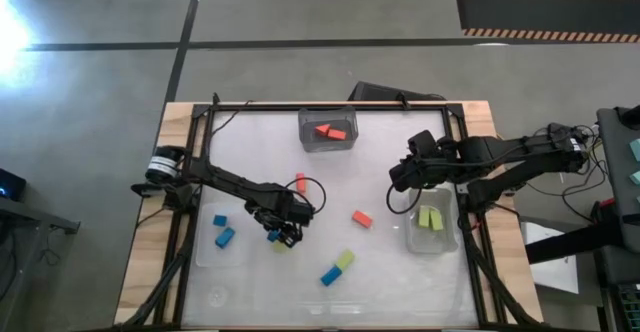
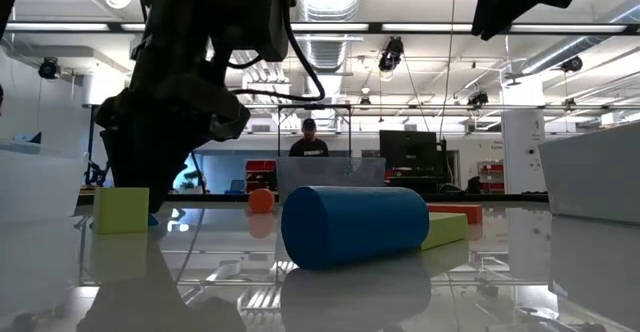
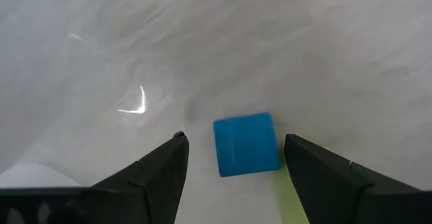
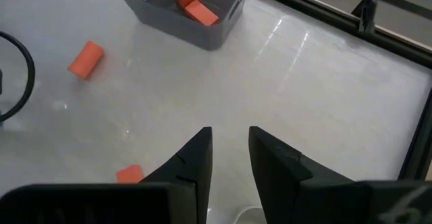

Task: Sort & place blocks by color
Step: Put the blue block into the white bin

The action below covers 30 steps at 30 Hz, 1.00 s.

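Leftmost, two blue blocks point(image 1: 222, 230) lie in a clear bin point(image 1: 205, 252) on the glossy white desk point(image 1: 250, 172). Beside it, the left gripper point(image 1: 283, 236) spreads its dark fingers point(image 3: 152, 173) wide around a smooth blue block point(image 3: 246, 144). Rightward, the right gripper point(image 1: 397, 179) hovers, fingers narrow, empty.

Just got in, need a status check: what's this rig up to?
It's sorting small blocks by color into clear bins. The left gripper is down over a blue block, fingers open on either side, not yet closed. The right gripper hangs empty by the bin of yellow-green blocks. Two orange blocks sit in the far bin. Several blocks remain loose on the table.
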Available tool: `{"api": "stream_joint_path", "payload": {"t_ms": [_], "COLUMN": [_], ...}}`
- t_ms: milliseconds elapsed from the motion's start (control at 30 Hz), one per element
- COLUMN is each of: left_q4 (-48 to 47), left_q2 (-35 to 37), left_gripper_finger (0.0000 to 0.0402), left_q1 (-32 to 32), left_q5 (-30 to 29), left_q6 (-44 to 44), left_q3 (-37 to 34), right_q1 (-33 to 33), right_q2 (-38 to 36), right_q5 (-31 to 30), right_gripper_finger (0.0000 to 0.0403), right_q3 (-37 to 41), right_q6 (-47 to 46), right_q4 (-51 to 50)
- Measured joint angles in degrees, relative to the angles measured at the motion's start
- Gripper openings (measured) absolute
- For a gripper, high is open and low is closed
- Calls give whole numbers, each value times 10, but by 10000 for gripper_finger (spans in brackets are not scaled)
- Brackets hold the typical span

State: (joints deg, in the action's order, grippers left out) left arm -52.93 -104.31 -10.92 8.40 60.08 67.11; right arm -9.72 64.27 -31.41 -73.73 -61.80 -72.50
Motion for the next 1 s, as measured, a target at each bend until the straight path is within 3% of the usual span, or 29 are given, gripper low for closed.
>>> {"api": "stream_joint_path", "payload": {"t_ms": [567,1000], "left_q4": [19,36], "left_q2": [0,4], "left_gripper_finger": [225,127], "left_q1": [0,1], "left_q5": [3,11], "left_q6": [-4,-5], "left_q3": [-24,-39], "right_q1": [0,0], "right_q2": [0,0], "right_q5": [1,3], "right_gripper_finger": [148,153], "right_q3": [0,0], "right_q6": [-5,-7], "right_q4": [12,12]}}
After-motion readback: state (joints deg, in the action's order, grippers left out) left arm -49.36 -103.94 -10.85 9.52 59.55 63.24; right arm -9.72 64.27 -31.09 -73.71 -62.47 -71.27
